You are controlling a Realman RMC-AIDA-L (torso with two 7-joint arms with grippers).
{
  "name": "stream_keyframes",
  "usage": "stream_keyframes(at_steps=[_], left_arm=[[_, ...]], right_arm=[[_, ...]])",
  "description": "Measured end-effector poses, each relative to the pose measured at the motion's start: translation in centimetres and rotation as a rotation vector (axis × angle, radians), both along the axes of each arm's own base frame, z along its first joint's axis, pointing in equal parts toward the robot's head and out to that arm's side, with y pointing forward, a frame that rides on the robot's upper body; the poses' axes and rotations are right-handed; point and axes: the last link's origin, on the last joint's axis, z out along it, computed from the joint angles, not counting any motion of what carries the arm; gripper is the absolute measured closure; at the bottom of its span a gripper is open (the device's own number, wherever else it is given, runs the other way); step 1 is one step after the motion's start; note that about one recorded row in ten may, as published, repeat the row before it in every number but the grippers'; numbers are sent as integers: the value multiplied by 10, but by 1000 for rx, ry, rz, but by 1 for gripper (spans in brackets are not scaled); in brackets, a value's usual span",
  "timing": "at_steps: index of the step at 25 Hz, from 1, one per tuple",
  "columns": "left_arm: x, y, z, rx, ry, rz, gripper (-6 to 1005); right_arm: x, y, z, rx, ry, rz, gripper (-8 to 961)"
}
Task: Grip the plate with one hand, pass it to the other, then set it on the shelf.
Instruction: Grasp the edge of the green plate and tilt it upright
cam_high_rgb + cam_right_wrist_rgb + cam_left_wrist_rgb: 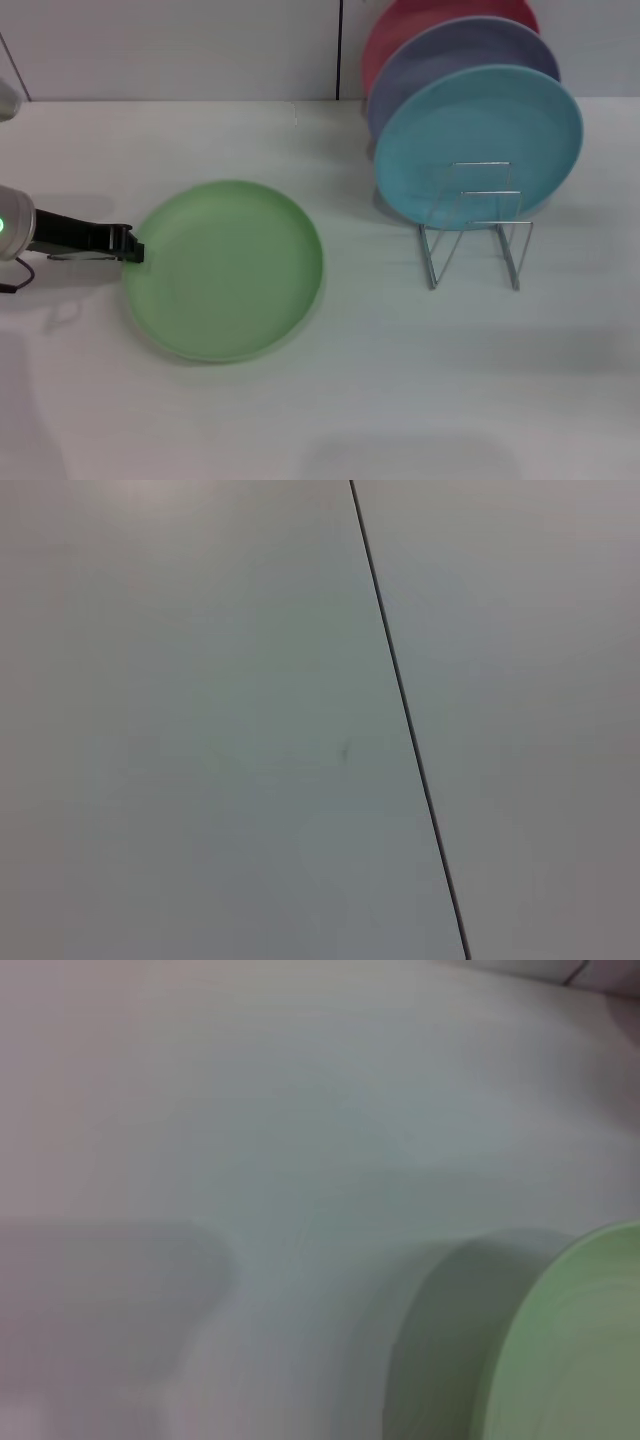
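The round light green matte plastic plate (227, 268) lies flat on the white table (420, 400), left of centre, and here is the left gripper (130, 247), black and slim, reaching in level from the left edge with its tip right at the plate's left rim, touching it or very nearly. Whether its fingers are spread or pinched on the rim, I cannot tell from the head view, and the left wrist view only gives a blurred arc of the green plate (580, 1350) with its shadow on the tabletop. Over on the right, farther back, stands the small silver wire dish rack (476, 228) with thin bent upright loops, well apart from the green plate. In it, a light blue round plate (478, 140) stands on edge nearest the camera, a lavender plate (440, 60) right behind it, and a red plate (420, 18) behind that, all leaning close together near the pale wall (170, 45). The right gripper is out of sight; its wrist view shows only a plain pale surface crossed by a thin dark seam (405, 720).
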Motion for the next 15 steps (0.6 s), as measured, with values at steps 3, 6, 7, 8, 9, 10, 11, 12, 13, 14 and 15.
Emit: stream_keyframes(at_steps=[3, 6, 7, 8, 9, 10, 11, 12, 13, 14, 15], left_arm=[[-4, -3, 1, 17, -23, -18, 958], [-10, -7, 2, 35, -46, -27, 956], [-12, -8, 2, 42, -54, -30, 956], [-15, -11, 3, 51, -63, -34, 955], [-20, -15, 4, 70, -81, -41, 955], [-20, -15, 4, 70, -81, -41, 954], [-23, -17, 4, 81, -91, -45, 954], [-28, -22, 6, 109, -117, -61, 953], [-28, -22, 6, 109, -117, -61, 953], [-30, -24, 7, 125, -132, -72, 952], [-33, -26, 9, 143, -146, -83, 951]], right_arm=[[0, 2, 0, -4, 1, -3, 234], [-2, 4, 0, -4, 0, 2, 234], [-3, 5, 0, -4, 0, 3, 234], [-3, 5, 0, -4, 0, 5, 234], [-3, 5, 0, -5, 1, 6, 234], [-3, 5, 0, -5, 1, 6, 234], [-3, 5, 0, -6, 3, 6, 234], [-4, 5, -2, -8, 6, 8, 234], [-4, 5, -2, -8, 6, 8, 234], [-5, 6, -3, -10, 8, 10, 234], [-5, 6, -3, -10, 8, 10, 234]])
